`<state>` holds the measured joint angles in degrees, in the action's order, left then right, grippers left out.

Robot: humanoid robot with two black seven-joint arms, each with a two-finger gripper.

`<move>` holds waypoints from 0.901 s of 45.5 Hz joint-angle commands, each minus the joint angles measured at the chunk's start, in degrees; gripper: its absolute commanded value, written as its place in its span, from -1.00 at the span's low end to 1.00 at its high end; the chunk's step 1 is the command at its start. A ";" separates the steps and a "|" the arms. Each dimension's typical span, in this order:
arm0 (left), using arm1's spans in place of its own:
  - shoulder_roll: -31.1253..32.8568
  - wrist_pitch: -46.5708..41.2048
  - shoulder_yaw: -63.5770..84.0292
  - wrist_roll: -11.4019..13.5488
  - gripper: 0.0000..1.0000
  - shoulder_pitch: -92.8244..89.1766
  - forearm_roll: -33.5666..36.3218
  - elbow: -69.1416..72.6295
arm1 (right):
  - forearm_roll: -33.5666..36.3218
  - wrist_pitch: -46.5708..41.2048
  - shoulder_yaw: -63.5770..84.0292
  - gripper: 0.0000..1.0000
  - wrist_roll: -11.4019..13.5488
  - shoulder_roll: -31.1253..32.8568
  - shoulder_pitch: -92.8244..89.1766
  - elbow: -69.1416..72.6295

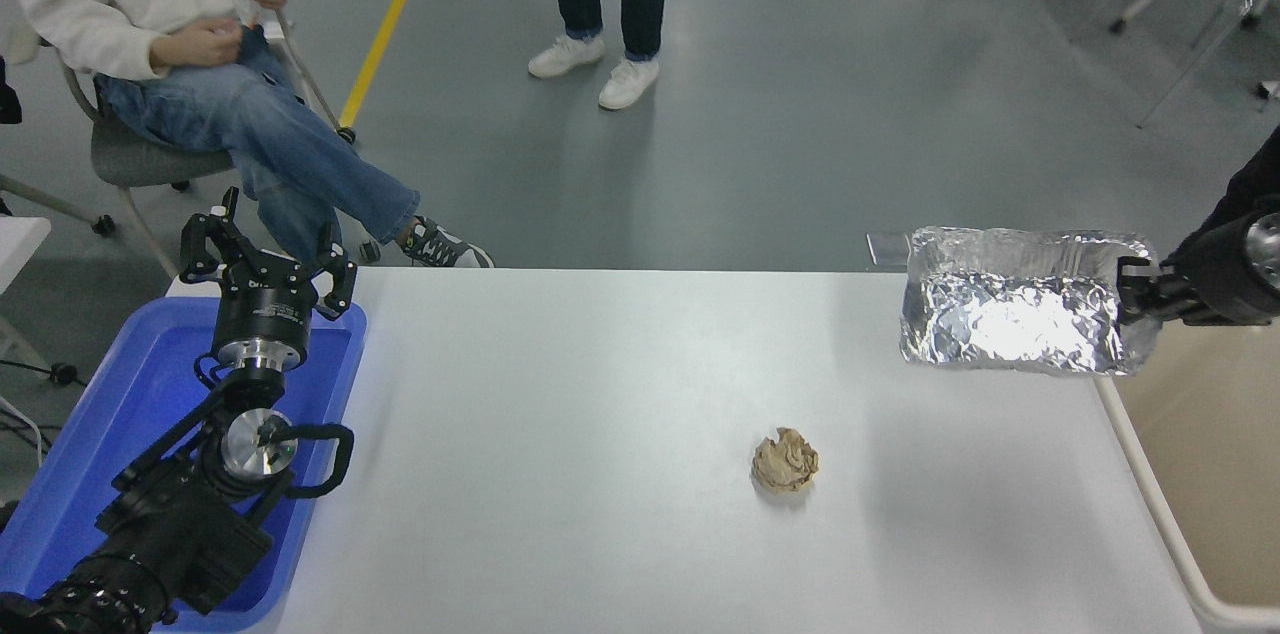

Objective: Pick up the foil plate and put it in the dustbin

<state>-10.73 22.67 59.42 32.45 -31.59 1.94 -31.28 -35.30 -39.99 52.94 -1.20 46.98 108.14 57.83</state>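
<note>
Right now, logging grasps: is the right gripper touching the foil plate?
Touching: head view shows the right gripper clamped on the foil plate at its right edge.

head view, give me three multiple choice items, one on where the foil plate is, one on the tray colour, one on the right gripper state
1. Where is the foil plate?
A. held up at the table's far right corner, next to the dustbin
B. inside the tray
C. beside the paper ball

2. What colour is the tray under the parked left gripper?
A. cream
B. blue
C. silver

3. What is the right gripper doing?
A. hanging open over the paper ball
B. resting on the table
C. shut on the foil plate's right edge

Answers: 1 A, it casts a shadow on the table below; 2 B, blue plastic walls; 3 C, fingers pinch the foil rim.
</note>
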 commanded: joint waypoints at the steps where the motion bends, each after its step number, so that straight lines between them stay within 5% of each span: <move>1: -0.08 0.00 0.08 -0.02 0.98 0.03 0.00 0.00 | -0.21 -5.01 9.45 -1.00 -0.12 -0.57 19.37 2.81; 28: -0.08 0.00 0.00 -0.02 0.98 0.03 0.00 0.00 | -1.35 -5.01 17.37 -1.00 0.50 -1.98 28.53 6.42; 41: -0.08 0.00 0.00 -0.02 0.98 0.03 0.00 0.00 | -3.73 -5.01 16.93 -1.00 0.15 4.87 15.80 -8.95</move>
<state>-10.82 22.67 59.42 32.44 -31.55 1.93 -31.29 -37.35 -44.93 69.71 -0.76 47.45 132.77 60.14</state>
